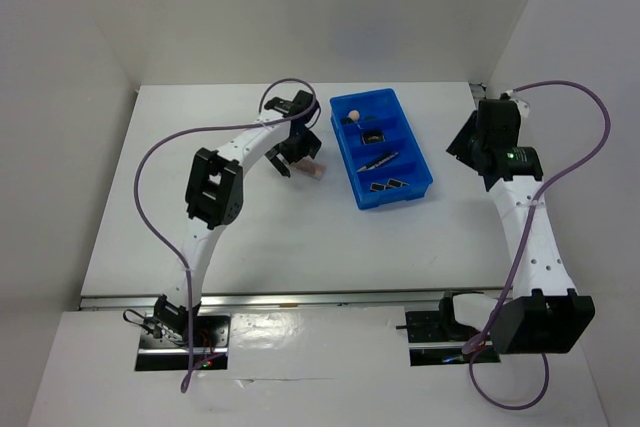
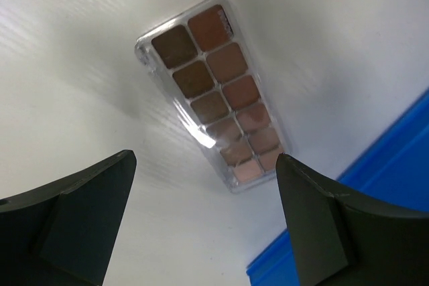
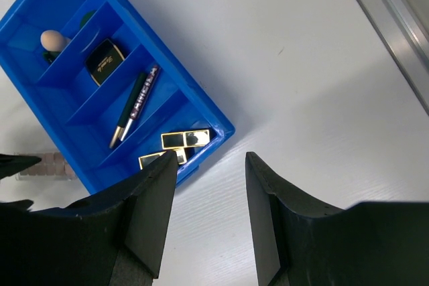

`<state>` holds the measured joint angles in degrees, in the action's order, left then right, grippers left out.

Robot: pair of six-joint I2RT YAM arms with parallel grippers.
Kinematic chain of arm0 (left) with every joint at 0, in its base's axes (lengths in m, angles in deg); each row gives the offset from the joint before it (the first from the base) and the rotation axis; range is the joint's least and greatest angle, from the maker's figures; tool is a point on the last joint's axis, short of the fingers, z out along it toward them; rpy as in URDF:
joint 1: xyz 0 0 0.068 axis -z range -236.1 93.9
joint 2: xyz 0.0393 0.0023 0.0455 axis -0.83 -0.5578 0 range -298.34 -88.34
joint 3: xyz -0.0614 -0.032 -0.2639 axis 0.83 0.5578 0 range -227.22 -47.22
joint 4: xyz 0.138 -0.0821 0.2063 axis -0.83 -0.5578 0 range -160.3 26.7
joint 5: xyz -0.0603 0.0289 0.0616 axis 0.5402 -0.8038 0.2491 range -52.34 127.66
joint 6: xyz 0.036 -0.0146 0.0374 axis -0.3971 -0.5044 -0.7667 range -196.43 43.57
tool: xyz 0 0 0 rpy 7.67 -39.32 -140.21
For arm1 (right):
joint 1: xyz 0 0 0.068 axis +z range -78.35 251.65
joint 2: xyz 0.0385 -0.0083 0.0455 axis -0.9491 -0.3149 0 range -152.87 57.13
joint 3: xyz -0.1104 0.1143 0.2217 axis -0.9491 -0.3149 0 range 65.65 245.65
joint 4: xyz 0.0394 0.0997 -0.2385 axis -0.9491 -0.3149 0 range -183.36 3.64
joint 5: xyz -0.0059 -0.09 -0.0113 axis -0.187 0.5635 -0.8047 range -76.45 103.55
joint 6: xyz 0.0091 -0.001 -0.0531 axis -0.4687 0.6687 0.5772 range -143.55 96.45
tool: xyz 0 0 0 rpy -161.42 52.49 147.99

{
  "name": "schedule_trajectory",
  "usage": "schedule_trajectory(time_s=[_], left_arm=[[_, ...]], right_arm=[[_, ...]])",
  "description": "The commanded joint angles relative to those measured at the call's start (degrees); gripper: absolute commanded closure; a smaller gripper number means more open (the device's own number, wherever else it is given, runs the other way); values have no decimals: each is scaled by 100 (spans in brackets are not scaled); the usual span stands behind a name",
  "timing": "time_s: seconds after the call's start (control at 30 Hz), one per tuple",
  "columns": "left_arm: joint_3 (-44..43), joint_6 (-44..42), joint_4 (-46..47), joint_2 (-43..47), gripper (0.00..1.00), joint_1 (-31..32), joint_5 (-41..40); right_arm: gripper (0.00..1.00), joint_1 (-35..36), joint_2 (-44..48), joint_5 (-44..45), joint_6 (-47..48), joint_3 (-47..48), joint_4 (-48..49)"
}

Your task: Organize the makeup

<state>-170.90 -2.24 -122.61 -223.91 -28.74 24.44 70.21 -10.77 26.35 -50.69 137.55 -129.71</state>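
A brownish rectangular palette (image 2: 214, 95) in a clear case lies flat on the white table, just left of the blue tray (image 2: 375, 185). My left gripper (image 2: 204, 159) hovers over the palette's near end, open wide and holding nothing. In the top view the palette (image 1: 314, 170) peeks out beside that gripper (image 1: 290, 152). The tray's compartments hold a peach sponge (image 3: 52, 39), a dark square compact (image 3: 102, 61), two slim pencils (image 3: 134, 105) and two black-and-gold lipstick tubes (image 3: 186, 140). My right gripper (image 3: 211, 159) stands open and empty above the table, right of the tray.
The blue tray (image 1: 398, 197) sits at the middle back of the table, angled slightly. White walls enclose the table on the left, back and right. A metal rail (image 3: 395, 25) runs along the table edge in the right wrist view.
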Motion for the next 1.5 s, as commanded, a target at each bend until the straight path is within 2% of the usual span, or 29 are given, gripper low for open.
schedule_trajectory(time_s=[0.0, 0.13, 0.43, 0.73, 1.0, 1.03, 1.1, 1.17, 1.27, 1.43, 1.47], left_arm=[[-270, 245, -19, -435, 0, -55, -15], [-543, 297, 60, -698, 0, -55, -15], [-543, 183, 262, -936, 0, -55, -67], [-754, -519, 446, -1314, 0, -55, -199], [-183, -897, 675, -989, 26, -55, -314], [-183, -1002, 675, -937, 34, -55, -314], [-104, -1143, 675, -936, 45, -55, -314], [106, -1380, 771, -866, 51, -55, -314], [107, -1609, 772, -813, 52, -55, -314], [-42, -2207, 772, -1005, 30, -55, -200], [-277, -2268, 632, -1102, 29, -55, -199]], right_arm=[[47, -41, 277, 12, 68, 140, 29], [47, -41, 277, 12, 121, 140, 29], [47, -41, 330, 12, 121, 35, 29], [47, -41, 278, 12, 121, 35, 90], [47, -41, 277, 12, 121, 35, 90], [47, -41, 277, 12, 121, 35, 90], [47, -41, 330, 12, 121, 35, 90], [47, -41, 330, 12, 121, -27, 90], [47, -41, 330, -40, 121, -79, 90], [47, -41, 383, -40, 121, -79, 142], [47, -41, 383, -40, 121, -79, 143]])
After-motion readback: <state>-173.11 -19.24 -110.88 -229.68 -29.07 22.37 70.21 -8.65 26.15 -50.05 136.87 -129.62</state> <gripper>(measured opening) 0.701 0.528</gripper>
